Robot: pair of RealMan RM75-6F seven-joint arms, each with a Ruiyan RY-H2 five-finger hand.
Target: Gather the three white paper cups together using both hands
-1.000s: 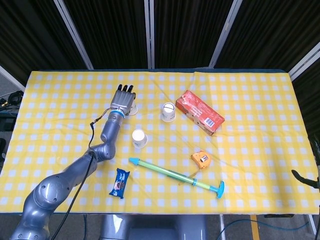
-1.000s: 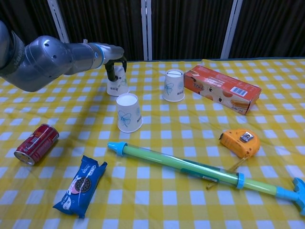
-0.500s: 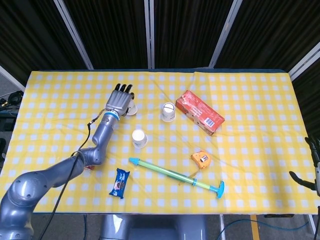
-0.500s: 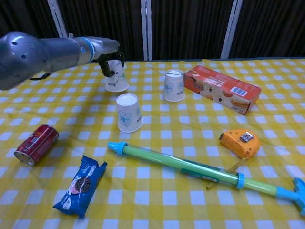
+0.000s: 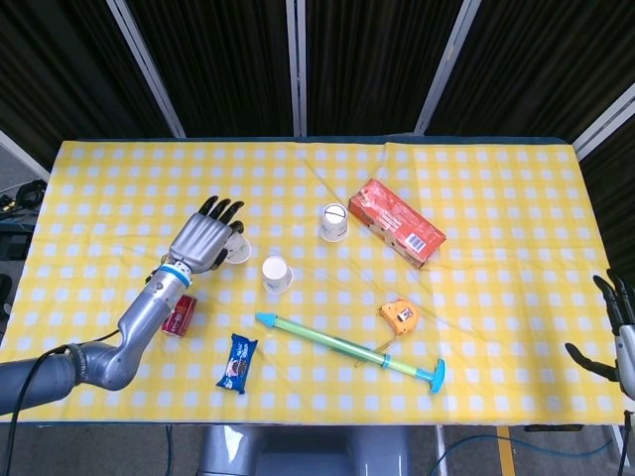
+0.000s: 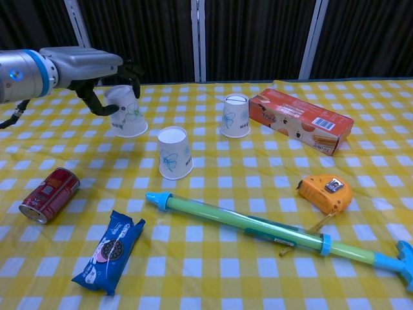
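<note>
**Yellow checked table, one cup lifted in the left hand**

Dark curtains with pale metal posts stand behind a table (image 5: 496, 178) covered in a yellow and white checked cloth.

Toward the left edge, the left hand (image 5: 203, 238) (image 6: 97, 68) grips a tilted paper cup (image 6: 126, 111) (image 5: 236, 248), its wide mouth turned down and toward the middle of the table. The fingers (image 6: 95, 103) curl round the cup's upper part; in the chest view the cup looks raised off the cloth, though its lower rim is close to it.

A second paper cup (image 5: 277, 275) (image 6: 174, 152) stands upside down near the middle of the table, just beside the held one and apart from it. A third paper cup (image 5: 334, 221) (image 6: 235, 116) stands upside down farther toward the back edge, close to the end of an orange carton (image 5: 397, 224) (image 6: 302, 121) lying flat.

The right hand (image 5: 615, 327) shows only at the table's right edge in the head view, fingers spread and holding nothing, well apart from all three cups.

Nearer the front edge lies a green and blue water squirter (image 5: 347, 347) (image 6: 271, 231), set at a slant. An orange tape measure (image 5: 399, 315) (image 6: 324, 192) sits just behind its right half. A blue biscuit packet (image 5: 237, 363) (image 6: 108, 250) lies by the front edge, and a red drinks can (image 5: 180, 315) (image 6: 49, 194) lies on its side near the left forearm.
</note>
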